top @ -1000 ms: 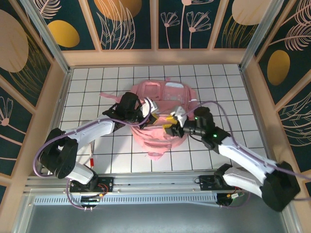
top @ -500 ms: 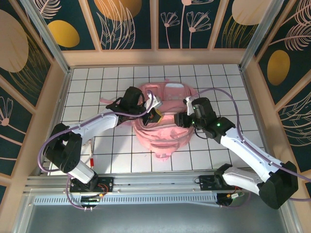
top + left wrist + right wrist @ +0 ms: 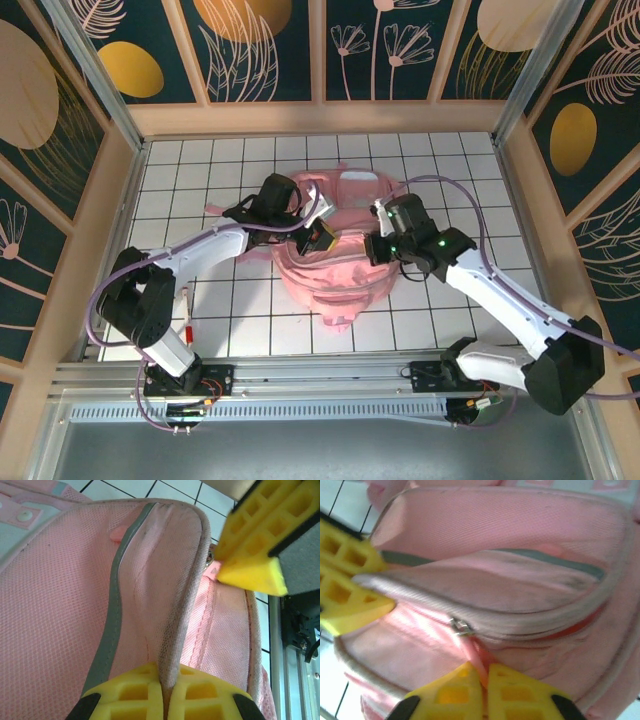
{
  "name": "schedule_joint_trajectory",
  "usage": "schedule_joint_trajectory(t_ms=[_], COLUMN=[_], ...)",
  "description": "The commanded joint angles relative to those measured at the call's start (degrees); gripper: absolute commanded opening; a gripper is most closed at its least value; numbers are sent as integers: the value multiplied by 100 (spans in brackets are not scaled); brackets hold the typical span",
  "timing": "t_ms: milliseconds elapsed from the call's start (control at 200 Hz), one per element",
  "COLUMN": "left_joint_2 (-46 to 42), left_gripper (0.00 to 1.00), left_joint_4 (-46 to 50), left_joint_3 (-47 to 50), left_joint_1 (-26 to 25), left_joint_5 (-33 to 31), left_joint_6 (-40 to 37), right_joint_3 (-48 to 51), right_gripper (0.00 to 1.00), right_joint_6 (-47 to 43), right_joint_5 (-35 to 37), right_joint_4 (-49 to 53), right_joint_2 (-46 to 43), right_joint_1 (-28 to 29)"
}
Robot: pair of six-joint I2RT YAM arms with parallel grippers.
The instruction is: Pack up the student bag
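We looked down on a white tiled table (image 3: 190,175) boxed in by a pale wooden frame and dark teal wall panels (image 3: 380,50) painted with gold leaves and flowers; a metal rail (image 3: 320,382) ran along the near edge. The student bag (image 3: 335,280) lay near the table's middle, between the two arms. The left gripper (image 3: 318,238) sat at the bag's upper left, its yellow fingers (image 3: 125,695) pressed together on a fold of the pink mesh rim. The right gripper (image 3: 378,246) was at the bag's right side, jaws closed on the pink pull tab (image 3: 479,660) of a zip, near the left gripper.
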State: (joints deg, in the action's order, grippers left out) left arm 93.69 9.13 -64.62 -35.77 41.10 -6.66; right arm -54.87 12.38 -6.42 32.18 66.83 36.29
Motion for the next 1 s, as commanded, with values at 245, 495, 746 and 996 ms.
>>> schedule_joint_trajectory(t_ms=[245,495,746,996], left_joint_2=[123,97,179,245], left_gripper=[0,0,0,0], left_joint_4=[-847,-1563,-1156,-210], left_joint_3=[-451,-124,-304,-546], left_joint_1=[-60,-64,-59,87], left_joint_5=[878,1280,1121,964], left_joint_6=[881,1154,703,-653], right_joint_3=[-355,241,-123,93], right_gripper=[0,0,15,45], right_joint_6=[-138,1247,456,-3437], right_joint_5=[-2692,-3595,-3339,-1216], right_joint_4=[-82,-2381,-1891,197], right_joint_2=[390,752,970,-770], right_joint_1=[168,294,557,427])
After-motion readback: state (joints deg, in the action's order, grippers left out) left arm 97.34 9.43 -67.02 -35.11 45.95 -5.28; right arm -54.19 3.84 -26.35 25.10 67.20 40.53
